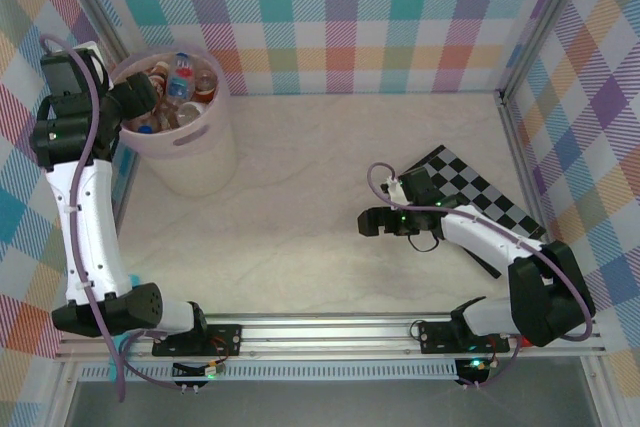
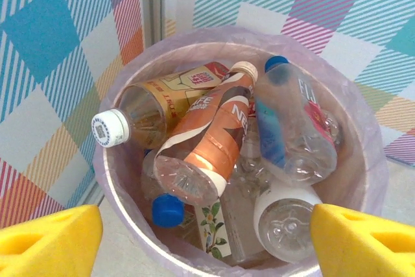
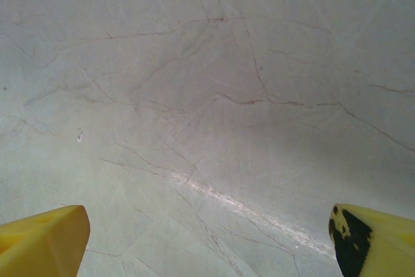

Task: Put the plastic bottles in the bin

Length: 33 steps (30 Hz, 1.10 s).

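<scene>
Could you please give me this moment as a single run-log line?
left end effector: open, over bin | plastic bottles: piled inside bin | right end effector: open, holding nothing, over table

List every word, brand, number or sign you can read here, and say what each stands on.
"NE" and "FE": white letters on the brown-labelled bottle in the bin; the rest curves out of sight.
Blue-capped bottle: lettering down its side, too blurred to read.
Tea bottle: label print and cap mark, too small to read.
Nothing else is legible.
</scene>
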Motion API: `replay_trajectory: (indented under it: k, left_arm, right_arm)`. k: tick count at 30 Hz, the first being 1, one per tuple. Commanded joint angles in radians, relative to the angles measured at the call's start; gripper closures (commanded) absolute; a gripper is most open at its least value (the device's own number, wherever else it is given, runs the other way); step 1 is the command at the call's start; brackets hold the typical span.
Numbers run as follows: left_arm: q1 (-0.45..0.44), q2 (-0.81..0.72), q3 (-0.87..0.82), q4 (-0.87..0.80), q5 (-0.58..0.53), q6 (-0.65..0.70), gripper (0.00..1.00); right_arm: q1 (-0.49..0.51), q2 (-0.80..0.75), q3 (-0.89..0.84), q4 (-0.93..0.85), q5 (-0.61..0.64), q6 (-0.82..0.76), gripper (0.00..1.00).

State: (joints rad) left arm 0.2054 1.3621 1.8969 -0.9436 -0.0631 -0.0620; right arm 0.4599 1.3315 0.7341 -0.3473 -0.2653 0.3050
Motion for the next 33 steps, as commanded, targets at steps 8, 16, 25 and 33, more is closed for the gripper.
replay_trajectory:
  k: [8,16,25,33]
  left_arm:
    - [-0.077,-0.43,-0.566,0.266,0.022,-0.07,0.1]
    - [-0.155,-0.717,-0.937,0.363,-0.001,-0.174,0.05]
    - [-0.179,-0.797,-1.225,0.553,-0.056,-0.165,0.0]
    - [-0.209,-0.658,-1.388,0.81,-0.16,-0.135,0.0]
  right_arm:
    - [0.003,-0.074,0.14,-0.091,0.161,-0.112,0.04]
    - [-0.046,-0.162,0.129,0.022,0.384,-0.199,0.01]
    - [-0.143,-0.219,-0.104,0.371,0.564,-0.315,0.01]
    - [-0.206,-0.152,-0.198,0.537,0.591,-0.343,0.0]
